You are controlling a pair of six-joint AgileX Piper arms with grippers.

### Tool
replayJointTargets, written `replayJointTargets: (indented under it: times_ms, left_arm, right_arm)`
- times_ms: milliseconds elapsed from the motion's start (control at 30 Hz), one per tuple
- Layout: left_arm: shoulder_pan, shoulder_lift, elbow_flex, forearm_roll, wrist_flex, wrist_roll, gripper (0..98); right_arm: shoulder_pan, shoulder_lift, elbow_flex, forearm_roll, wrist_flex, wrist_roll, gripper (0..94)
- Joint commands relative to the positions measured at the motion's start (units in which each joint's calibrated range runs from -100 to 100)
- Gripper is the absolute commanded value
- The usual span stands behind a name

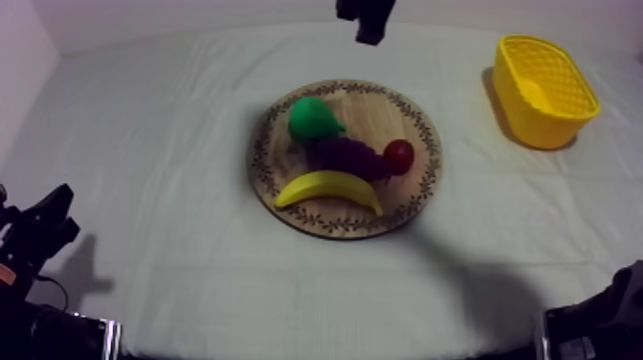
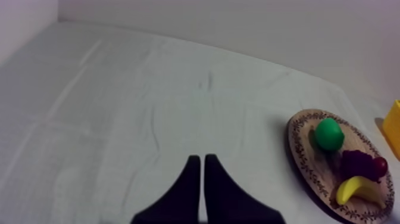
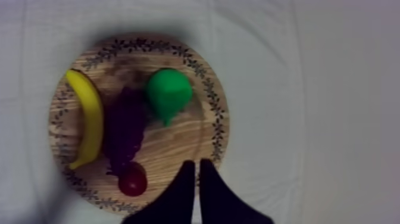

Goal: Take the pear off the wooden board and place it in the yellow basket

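The left gripper (image 1: pixel 46 222) sits low at the near left edge of the table (image 1: pixel 172 172), fingers clenched together on nothing, well apart from the round wooden board (image 1: pixel 426 182). On the board, the banana (image 1: pixel 330 187) lies nearest, along the front rim. Behind it lies the bunch of grapes (image 1: pixel 349 153), with the small red fruit (image 1: pixel 399 156) at its right end. The pear (image 1: pixel 313 119), green, rests on the far left part of the board, touching the grapes. The yellow basket (image 1: pixel 541 124) stands upright at the far right, well apart from the board. The right gripper (image 1: pixel 368 33) is raised over the board, fingers pressed together on nothing, its tips in line with the rim beside the small red fruit.
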Motion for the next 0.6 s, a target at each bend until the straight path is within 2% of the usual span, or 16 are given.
replayJointTargets:
  times_ms: [0, 300, 567]
  left_arm:
    - [0.0, 0.0, 0.0, -0.02, 0.0, 0.0, 0.1]
    - [0.0, 0.0, 0.0, -0.02, 0.0, 0.0, 0.1]
    - [0.0, 0.0, 0.0, -0.02, 0.0, 0.0, 0.1]
  right_arm:
    - [0.3, 3.2, -2.3, 0.3, 0.1, 0.5, 10.9]
    - [1.0, 6.6, -2.2, 1.4, 0.3, 2.4, 40.0]
    - [0.8, 8.5, -1.2, 2.2, 0.3, 2.4, 60.4]
